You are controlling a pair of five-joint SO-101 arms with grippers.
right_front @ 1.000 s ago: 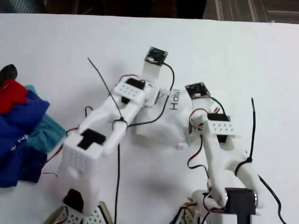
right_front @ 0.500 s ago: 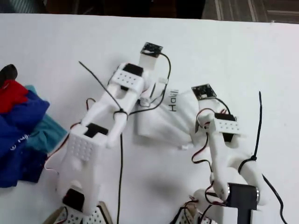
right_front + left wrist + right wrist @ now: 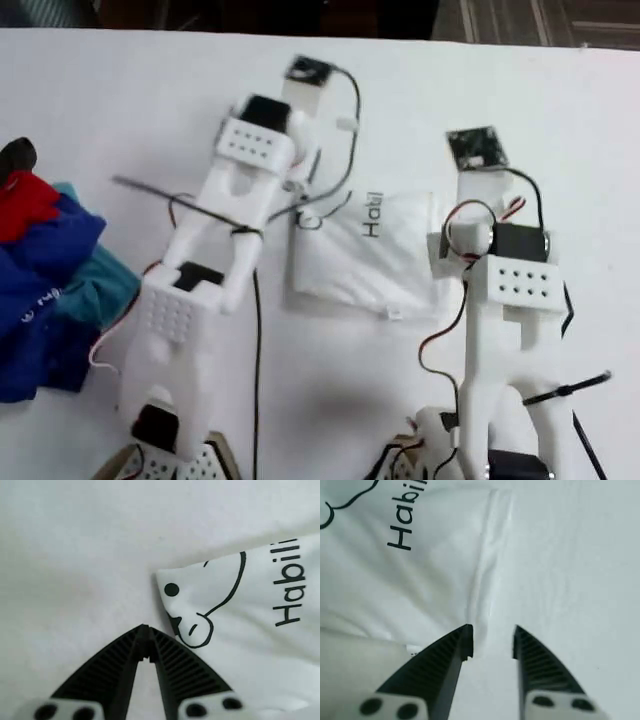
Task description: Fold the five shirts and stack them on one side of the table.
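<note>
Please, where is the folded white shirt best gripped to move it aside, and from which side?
The white shirt lies flat, so only an edge can be pinched. Probably take its right edge, coming in low from the right, where the open right gripper faces it.

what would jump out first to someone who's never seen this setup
A folded white shirt with black print lies in the middle of the table. The left claw is shut just off one corner of it, and the right claw is open at its opposite edge. A rumpled pile of red, blue and teal shirts sits at the table's edge on the left claw's side.
</note>
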